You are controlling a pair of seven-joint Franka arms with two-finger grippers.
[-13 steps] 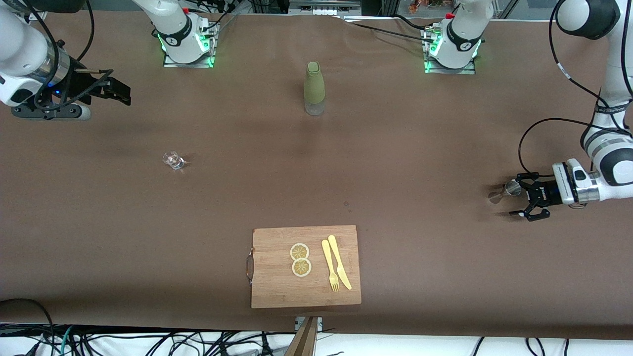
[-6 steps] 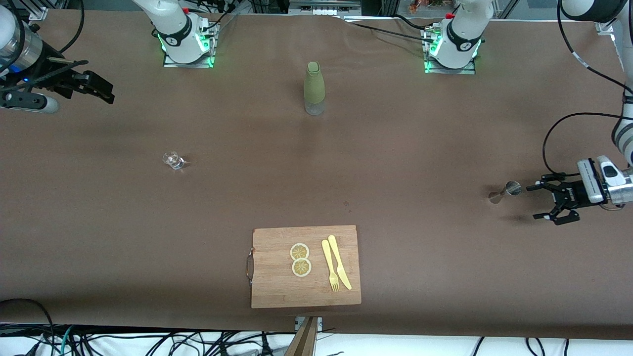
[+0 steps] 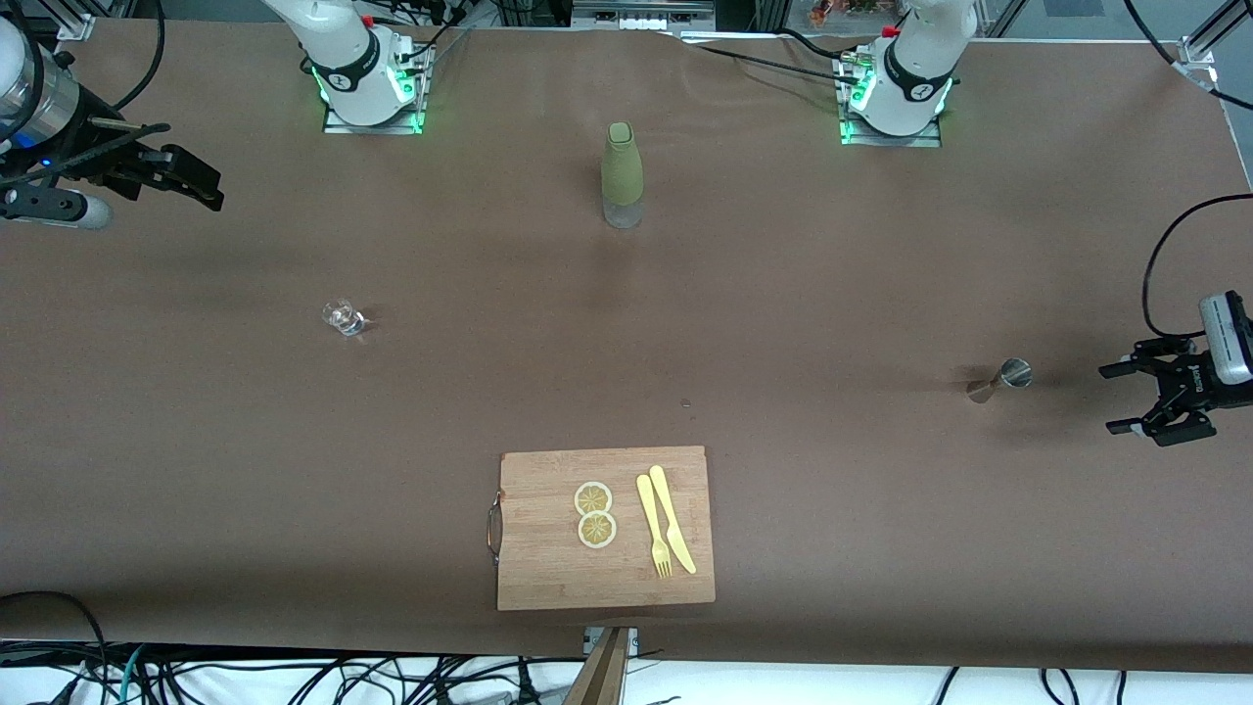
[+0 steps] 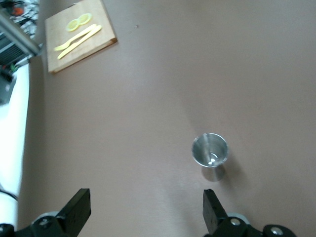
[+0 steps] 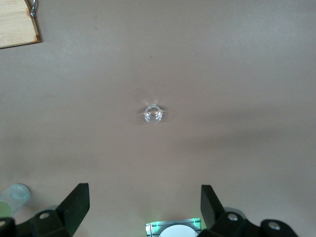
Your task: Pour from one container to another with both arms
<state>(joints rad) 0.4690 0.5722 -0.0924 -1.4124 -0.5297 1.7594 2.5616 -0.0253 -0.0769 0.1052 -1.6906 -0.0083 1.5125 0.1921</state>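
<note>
jigger (image 3: pixel 1000 378) near open left gripper (image 3: pixel 1128 399), apart

Clear glass cup (image 3: pixel 342 316) upright, steel jigger (image 3: pixel 998 378) upright, well apart

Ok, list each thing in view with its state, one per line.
Tiny clear glass cup: upright on the table, not held.
Small steel hourglass jigger: upright on the table, not held.
Tall green-sleeved bottle: upright, capped.
Wooden cutting board: flat, carrying lemon slices, yellow fork and knife.
Left gripper: open, empty.
Right gripper: open, empty.
</note>
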